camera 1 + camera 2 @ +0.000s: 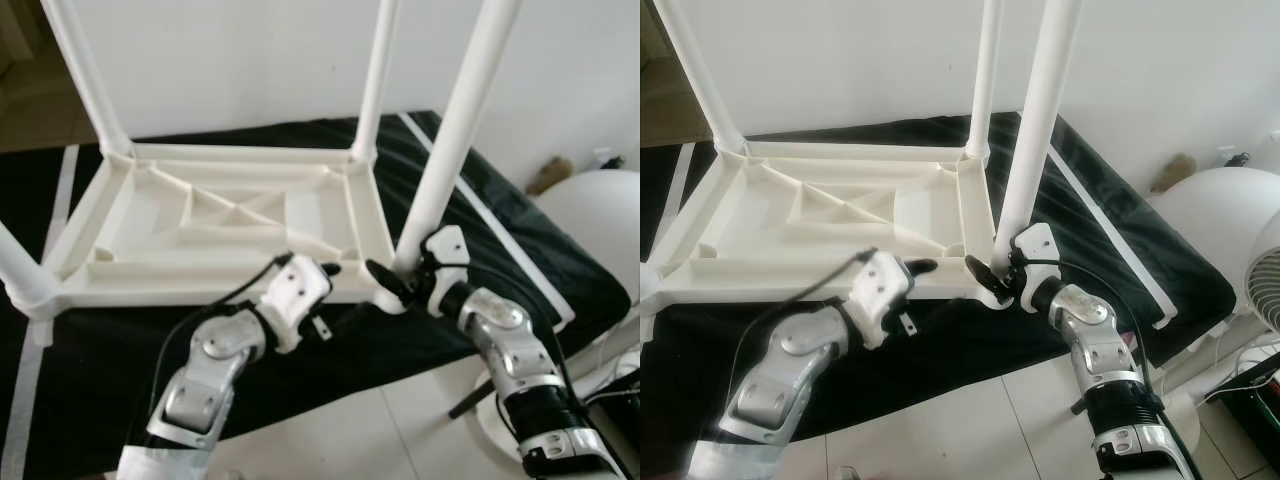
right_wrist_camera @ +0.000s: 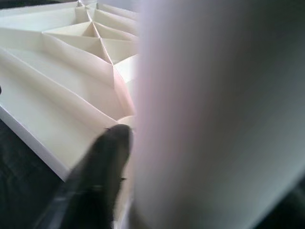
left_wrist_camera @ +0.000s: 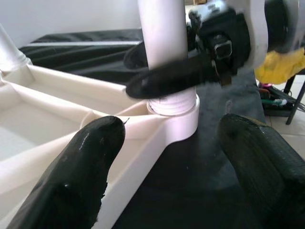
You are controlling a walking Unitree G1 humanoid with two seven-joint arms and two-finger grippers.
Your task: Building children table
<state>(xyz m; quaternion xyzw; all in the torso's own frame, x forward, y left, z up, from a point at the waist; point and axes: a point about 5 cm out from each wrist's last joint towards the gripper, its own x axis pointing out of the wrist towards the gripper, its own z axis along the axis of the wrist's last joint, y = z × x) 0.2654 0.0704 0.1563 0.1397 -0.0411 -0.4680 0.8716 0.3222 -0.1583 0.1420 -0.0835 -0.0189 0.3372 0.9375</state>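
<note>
right gripper is clamped round the base of the near right leg, one black finger each side of the white tube just above its corner socket; left wrist view shows the fingers wrapped on the tube right over the collar. left gripper hovers just beside that same corner, fingers spread, nothing between them, tips near the tabletop rim but not clearly touching.

tabletop lies upside down, ribbed underside up, on a black mat with white stripes. far right leg stands upright in its corner, far left leg stands in its corner leaning a bit, near left leg sits in its socket at the frame edge, mostly cut off. so all four legs look seated.

progress guess: late stage. legs are in, the last one under the right gripper probably being twisted or pushed home; a band of the leg end shows above the socket lip, so it may not be fully down, can't tell for sure. left to do, as i judge it: finish seating this leg, let go, flip the table upright.

white wall behind, white round object off to the robot's right, tile floor under the arms.
</note>
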